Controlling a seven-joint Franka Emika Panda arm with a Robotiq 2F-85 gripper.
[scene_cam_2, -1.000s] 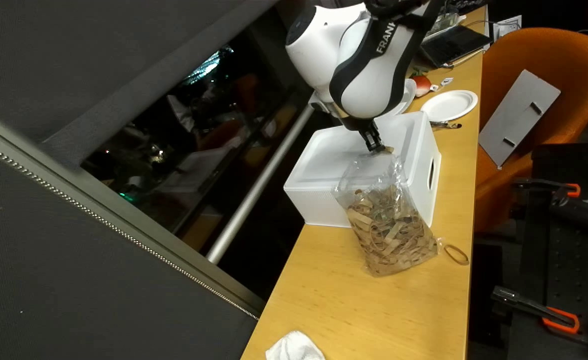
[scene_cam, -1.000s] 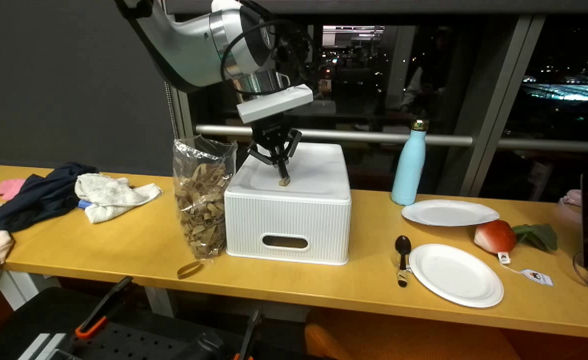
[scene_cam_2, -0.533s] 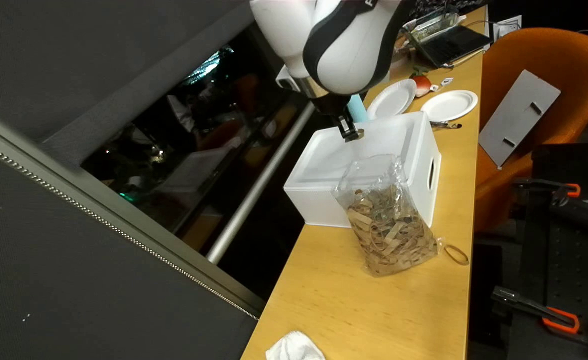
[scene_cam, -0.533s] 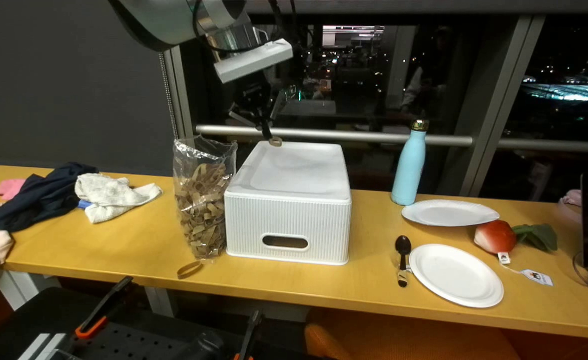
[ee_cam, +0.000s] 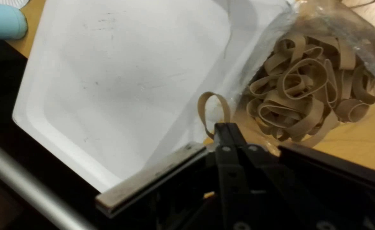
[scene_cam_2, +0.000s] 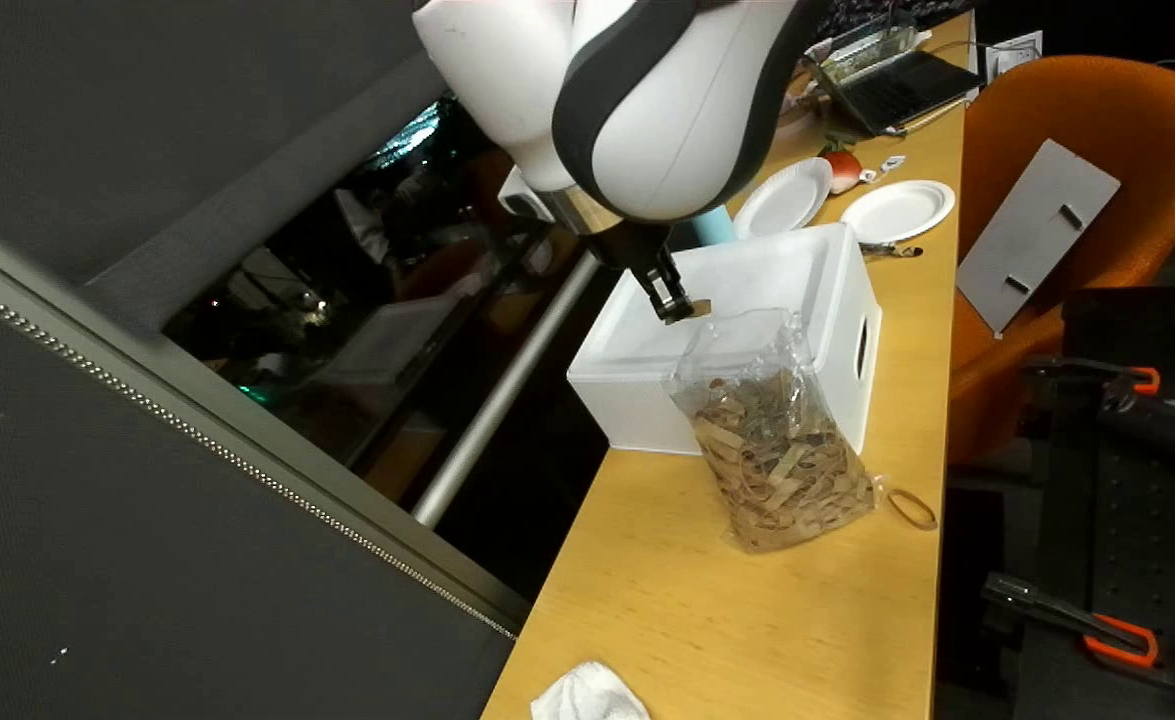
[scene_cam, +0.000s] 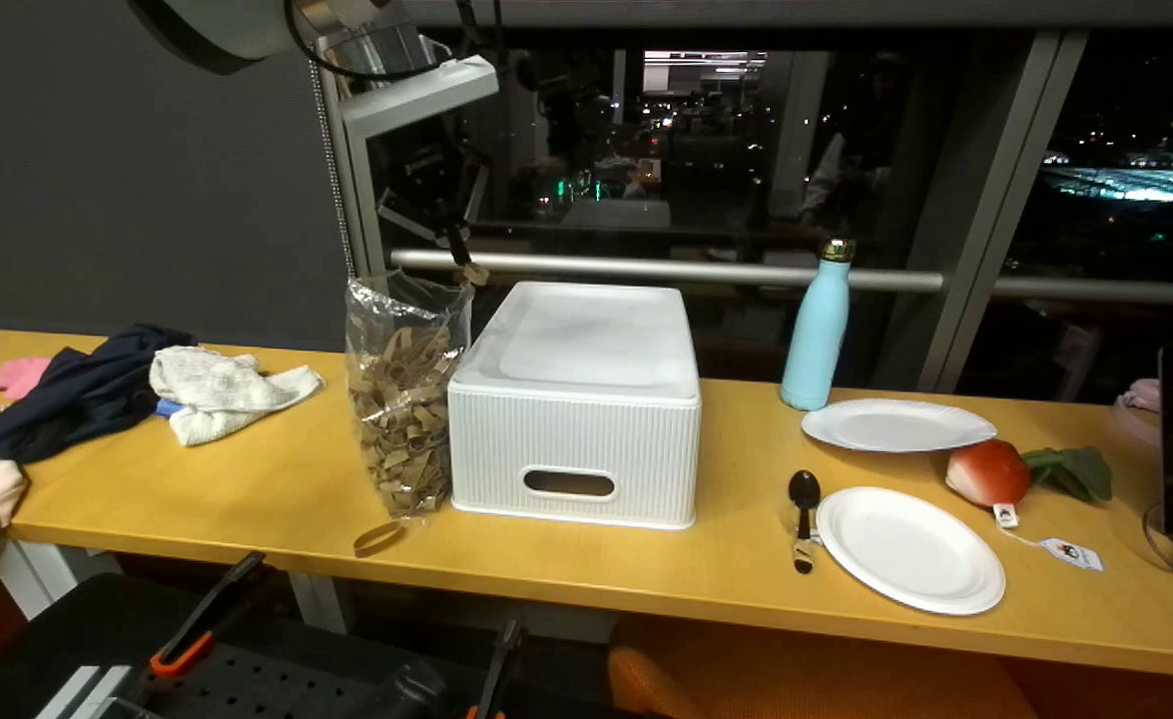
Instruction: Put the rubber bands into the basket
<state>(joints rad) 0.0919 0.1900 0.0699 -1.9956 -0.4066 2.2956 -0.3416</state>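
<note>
Pinched rubber loop (ee_cam: 225, 110) nearer crinkly bag (scene_cam: 376, 320)

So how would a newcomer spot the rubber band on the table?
Find the white box, then the clear bag beside it. By the bag's bottom, near the table edge, lies one tan rubber band, neither bagged nor in the claw.

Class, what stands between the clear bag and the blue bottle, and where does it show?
The white box stands between the clear bag and the blue bottle, in both exterior views.
</note>
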